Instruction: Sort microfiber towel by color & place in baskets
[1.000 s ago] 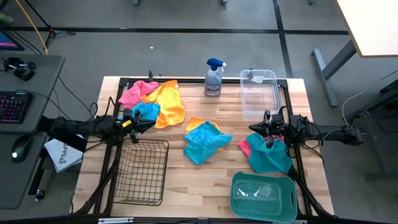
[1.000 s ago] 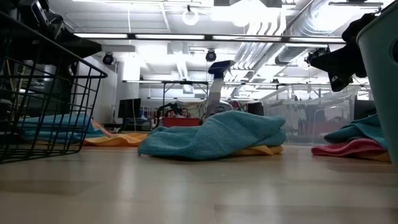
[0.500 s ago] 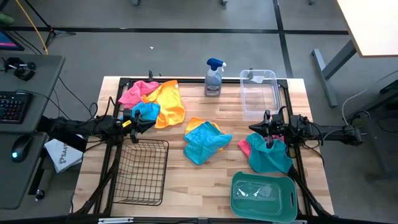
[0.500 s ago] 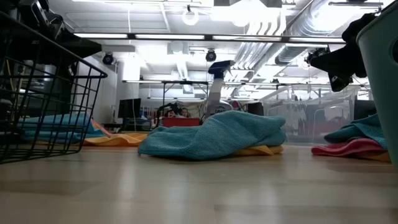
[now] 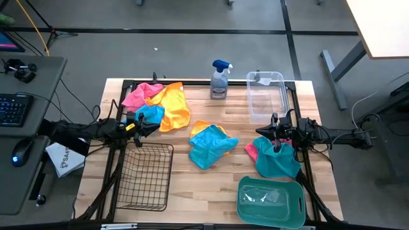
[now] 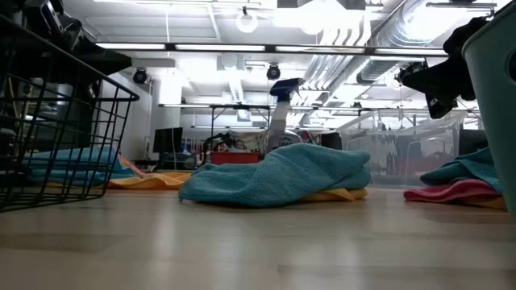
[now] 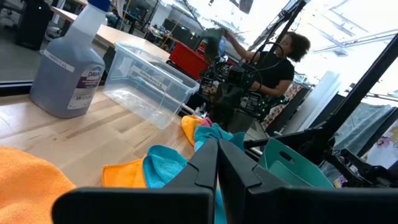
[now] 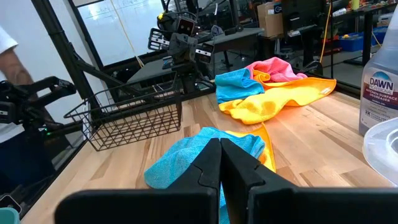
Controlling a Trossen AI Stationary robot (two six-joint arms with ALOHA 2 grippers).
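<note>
Three heaps of microfiber towels lie on the table. At the far left a pink one, an orange-yellow one and a turquoise one. In the middle a turquoise one rests on an orange-yellow one. At the right a turquoise one covers part of a pink one. The black wire basket, clear tub and teal basket stand around them. My left gripper hovers shut beside the left heap. My right gripper hovers shut over the right heap.
A grey spray bottle with a blue trigger stands at the far edge beside the clear tub. A person shows in the room beyond the table's right side. Bare wood lies between the wire basket and the teal basket.
</note>
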